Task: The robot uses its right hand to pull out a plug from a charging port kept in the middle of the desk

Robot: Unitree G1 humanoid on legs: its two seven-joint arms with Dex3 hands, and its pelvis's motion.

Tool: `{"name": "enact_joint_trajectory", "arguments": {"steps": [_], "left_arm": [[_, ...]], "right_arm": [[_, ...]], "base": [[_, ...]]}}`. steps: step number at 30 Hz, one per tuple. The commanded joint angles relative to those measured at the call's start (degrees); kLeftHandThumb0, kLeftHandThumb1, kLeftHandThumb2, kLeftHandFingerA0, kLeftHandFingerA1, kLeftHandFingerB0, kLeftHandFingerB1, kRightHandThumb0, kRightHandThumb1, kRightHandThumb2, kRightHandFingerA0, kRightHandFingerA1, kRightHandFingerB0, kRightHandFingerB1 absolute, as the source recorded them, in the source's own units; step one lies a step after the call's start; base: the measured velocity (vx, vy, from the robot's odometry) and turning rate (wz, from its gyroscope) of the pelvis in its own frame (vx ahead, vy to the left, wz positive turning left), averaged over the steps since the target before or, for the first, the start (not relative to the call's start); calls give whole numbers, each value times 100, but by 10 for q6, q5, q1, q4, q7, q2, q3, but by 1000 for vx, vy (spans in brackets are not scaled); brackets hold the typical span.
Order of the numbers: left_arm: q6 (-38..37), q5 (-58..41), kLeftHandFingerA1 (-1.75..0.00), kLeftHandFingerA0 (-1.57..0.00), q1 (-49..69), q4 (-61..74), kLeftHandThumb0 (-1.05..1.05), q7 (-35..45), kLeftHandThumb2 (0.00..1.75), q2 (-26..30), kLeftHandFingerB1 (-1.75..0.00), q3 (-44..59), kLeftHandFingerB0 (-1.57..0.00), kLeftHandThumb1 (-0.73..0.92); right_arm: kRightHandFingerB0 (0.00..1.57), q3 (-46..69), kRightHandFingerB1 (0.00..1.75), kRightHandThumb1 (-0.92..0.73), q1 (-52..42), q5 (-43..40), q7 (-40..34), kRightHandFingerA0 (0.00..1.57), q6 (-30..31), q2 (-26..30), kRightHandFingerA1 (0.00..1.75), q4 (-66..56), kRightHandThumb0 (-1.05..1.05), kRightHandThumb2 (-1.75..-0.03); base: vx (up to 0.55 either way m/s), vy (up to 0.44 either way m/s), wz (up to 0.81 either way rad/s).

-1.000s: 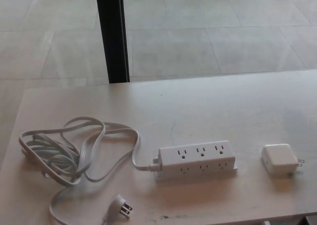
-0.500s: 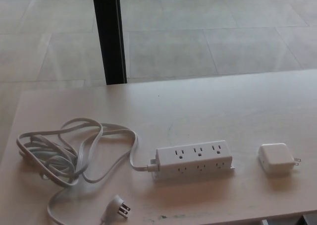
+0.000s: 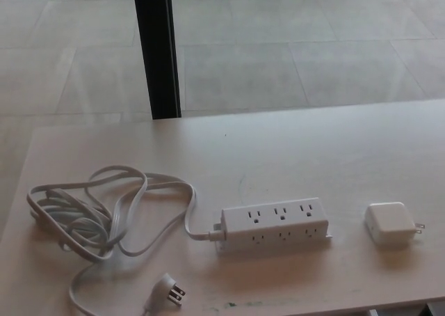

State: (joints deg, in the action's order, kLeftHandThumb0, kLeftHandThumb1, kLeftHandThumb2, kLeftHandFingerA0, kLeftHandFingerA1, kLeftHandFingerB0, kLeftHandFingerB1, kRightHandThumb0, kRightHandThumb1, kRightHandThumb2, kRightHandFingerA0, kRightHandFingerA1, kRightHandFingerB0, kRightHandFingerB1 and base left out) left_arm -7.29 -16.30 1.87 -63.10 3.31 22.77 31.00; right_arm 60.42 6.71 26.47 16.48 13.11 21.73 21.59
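Head view
Desk (image 3: pixel 313 149): a pale, matte top with a faint wood-like grain is seen; its far edge runs slightly tilted across the picture, and small dark specks are noted near the front edge.
Power strip (image 3: pixel 274 224): a white, smooth plastic bar of boxy shape is laid in the middle of the desk, its long axis running left to right. Three outlets are counted on the top face and three more on the front face; all are seen empty.
Charger plug (image 3: pixel 390 223): a white, glossy, rounded square block is laid flat on the desk, just right of the power strip and apart from it, not inserted. Its metal prongs are pointed to picture right, away from the strip.
Cord (image 3: pixel 104 211): a flat white cable is joined to the strip's left end and is gathered in loose, overlapping loops at the left of the desk.
Cord plug (image 3: pixel 169 288): a white angled plug with metal prongs is laid near the front edge, prongs pointed right and slightly down.
Post (image 3: pixel 156 48): a black, straight upright is seen behind the desk.
Floor (image 3: pixel 313 44): large pale grey tiles with thin joints are seen.
Writing: no readable label or brand is made out.
Hands: neither robot hand is shown, so the state of the fingers cannot be told.
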Motion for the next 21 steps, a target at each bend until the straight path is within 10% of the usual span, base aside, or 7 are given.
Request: {"name": "enact_joint_trajectory", "arguments": {"steps": [1,2,6,12,13,19,21], "left_arm": [[13,-11,-49,-78,9,-12,-72,-19,66,38,-38,19,-54,83],[12,-5,-47,-76,10,-13,-72,-20,67,40,-38,14,-53,84],[9,-2,-47,-77,10,-22,-72,-20,66,44,-38,12,-53,84],[35,0,-52,-81,4,-25,-74,-28,66,50,-38,8,-55,85],[39,1,-49,-79,0,-24,-73,-30,66,52,-39,7,-55,85],[50,3,-46,-73,-5,-28,-75,-23,66,59,-37,-1,-49,85],[51,2,-49,-74,-5,-35,-70,-23,64,60,-39,-1,-52,80]], "right_arm": [[34,262,80,-57,23,-204,-230,77,196,-83,100,37,-67,-113],[29,264,96,-73,24,-201,-233,78,197,-84,116,39,-64,-85],[30,255,76,-58,18,-190,-218,79,204,-83,99,50,-67,-113],[13,246,67,-46,4,-221,-143,59,238,-96,86,51,-66,-104],[18,235,90,-60,-1,-222,-129,53,236,-99,97,47,-66,-78],[34,161,78,-55,-37,-227,-78,51,213,-105,85,50,-61,-68],[77,64,85,-59,-88,-185,-26,71,144,-101,85,75,-70,-59]], "base": [[0,0,0],[0,0,0],[0,0,0],[0,0,0],[0,0,0],[0,0,0],[0,0,0]]}}
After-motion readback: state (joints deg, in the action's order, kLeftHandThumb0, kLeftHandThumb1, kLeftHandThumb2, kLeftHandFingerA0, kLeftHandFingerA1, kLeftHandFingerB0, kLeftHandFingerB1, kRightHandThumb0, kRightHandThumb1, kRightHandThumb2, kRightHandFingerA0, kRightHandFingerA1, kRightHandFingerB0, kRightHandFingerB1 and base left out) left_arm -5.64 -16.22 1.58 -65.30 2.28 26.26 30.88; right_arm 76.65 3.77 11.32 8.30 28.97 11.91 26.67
